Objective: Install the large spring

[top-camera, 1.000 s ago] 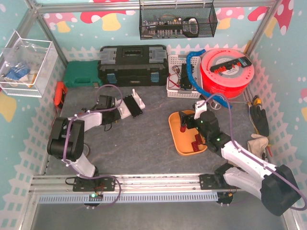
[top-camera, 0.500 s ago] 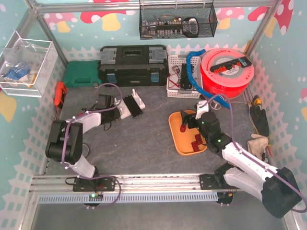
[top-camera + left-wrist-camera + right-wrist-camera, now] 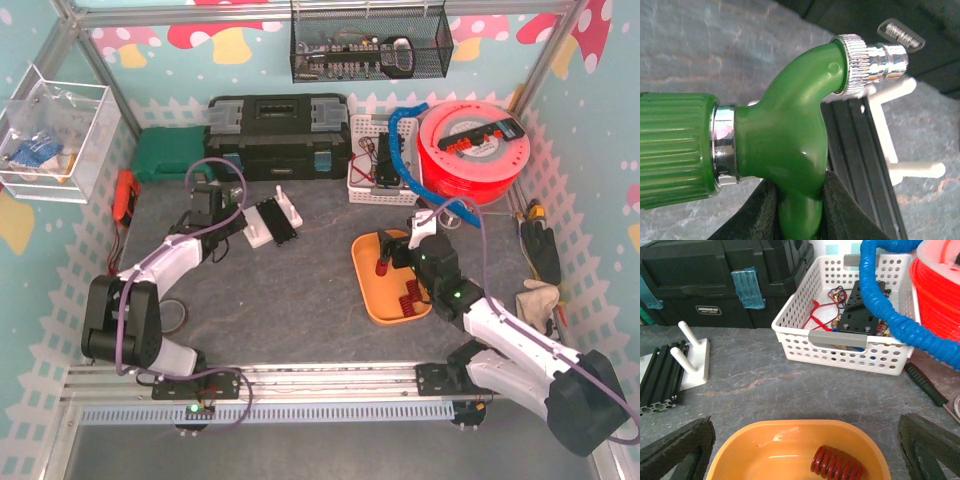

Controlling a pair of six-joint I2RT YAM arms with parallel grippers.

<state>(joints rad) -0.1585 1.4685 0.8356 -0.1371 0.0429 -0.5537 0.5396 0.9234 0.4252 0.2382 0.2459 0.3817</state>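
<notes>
Right gripper (image 3: 802, 452) jaws spread wide, empty; red spring (image 3: 836, 467) lies in orange tray (image 3: 795, 424) between them. Left gripper (image 3: 799, 212) clamps green tool (image 3: 790, 130), far left.

**Robotics workshop cell.** An aluminium frame (image 3: 95, 60) with a mushroom-print backdrop (image 3: 215, 38) encloses a grey worktop (image 3: 300, 290), which carries a left arm (image 3: 165, 258) and a right arm (image 3: 500, 325). Workshop stock lines the rear: a black toolbox (image 3: 277, 135), a green case (image 3: 170, 155), a red reel (image 3: 472, 150), a white basket (image 3: 360, 185) of parts with a blue hose (image 3: 403, 135), and a wire basket (image 3: 368, 42) hung on the frame.
</notes>
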